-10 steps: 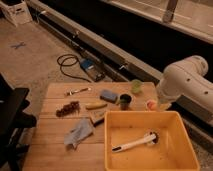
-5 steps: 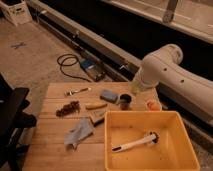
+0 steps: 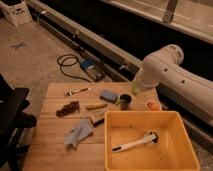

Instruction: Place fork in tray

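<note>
The fork [image 3: 77, 91] is a small pale silvery utensil lying at the back left of the wooden table [image 3: 50, 145]. The tray [image 3: 145, 116] is a large yellow tub at the front right, with a white brush [image 3: 135, 143] inside it. My white arm [image 3: 165, 67] reaches in from the right, and the gripper [image 3: 136, 86] at its lower end hangs over the table's back edge. It is high above the table by a green cup [image 3: 125, 102] and well to the right of the fork. I see nothing held in it.
A blue sponge [image 3: 108, 95], a yellowish oblong piece [image 3: 95, 106], a brown cluster [image 3: 68, 108], a blue-grey cloth [image 3: 80, 132] and an orange item [image 3: 153, 105] lie on the table. A black chair [image 3: 12, 120] stands at the left. A cable with a blue device [image 3: 90, 67] lies on the floor behind.
The arm has swung leftward along the table's back edge, from the far right to by the green cup. The objects on the table have not moved.
</note>
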{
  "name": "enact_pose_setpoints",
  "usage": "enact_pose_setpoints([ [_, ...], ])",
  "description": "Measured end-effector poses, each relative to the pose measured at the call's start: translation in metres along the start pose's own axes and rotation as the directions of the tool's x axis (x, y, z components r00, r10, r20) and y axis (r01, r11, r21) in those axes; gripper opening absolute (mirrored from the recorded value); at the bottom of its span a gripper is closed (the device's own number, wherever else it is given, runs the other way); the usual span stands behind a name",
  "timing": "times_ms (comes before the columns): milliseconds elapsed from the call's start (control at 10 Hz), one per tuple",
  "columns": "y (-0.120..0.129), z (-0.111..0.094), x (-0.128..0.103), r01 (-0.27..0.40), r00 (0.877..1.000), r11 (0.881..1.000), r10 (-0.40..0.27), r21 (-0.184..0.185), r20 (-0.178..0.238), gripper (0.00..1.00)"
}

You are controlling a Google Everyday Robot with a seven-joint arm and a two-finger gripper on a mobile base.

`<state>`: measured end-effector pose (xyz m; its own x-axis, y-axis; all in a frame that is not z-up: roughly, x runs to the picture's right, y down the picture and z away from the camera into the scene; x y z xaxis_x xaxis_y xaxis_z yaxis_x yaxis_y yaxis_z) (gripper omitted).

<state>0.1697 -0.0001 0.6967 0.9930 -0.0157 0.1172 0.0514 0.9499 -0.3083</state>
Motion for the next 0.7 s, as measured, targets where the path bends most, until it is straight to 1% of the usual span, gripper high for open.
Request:
enact_pose_setpoints([
  [100, -0.008, 0.009, 0.0, -0.008, 1.0, 1.0, 0.008, 0.005, 0.02, 0.65],
  [200, -0.015, 0.017, -0.007, 0.001, 0.999, 1.0, -0.001, 0.006, 0.039, 0.65],
  [300, -0.024, 0.031, -0.024, 0.024, 0.998, 1.0, -0.024, 0.003, 0.064, 0.65],
  [400, -0.03, 0.04, -0.04, 0.045, 0.996, 0.999, -0.045, 0.001, 0.078, 0.65],
  [500, -0.036, 0.05, -0.057, 0.071, 0.994, 0.998, -0.07, -0.001, 0.088, 0.65],
  [600, -0.044, 0.062, -0.083, 0.105, 0.989, 0.994, -0.103, -0.008, 0.105, 0.65],
  [700, -0.053, 0.076, -0.113, 0.145, 0.982, 0.989, -0.142, -0.014, 0.125, 0.65],
])
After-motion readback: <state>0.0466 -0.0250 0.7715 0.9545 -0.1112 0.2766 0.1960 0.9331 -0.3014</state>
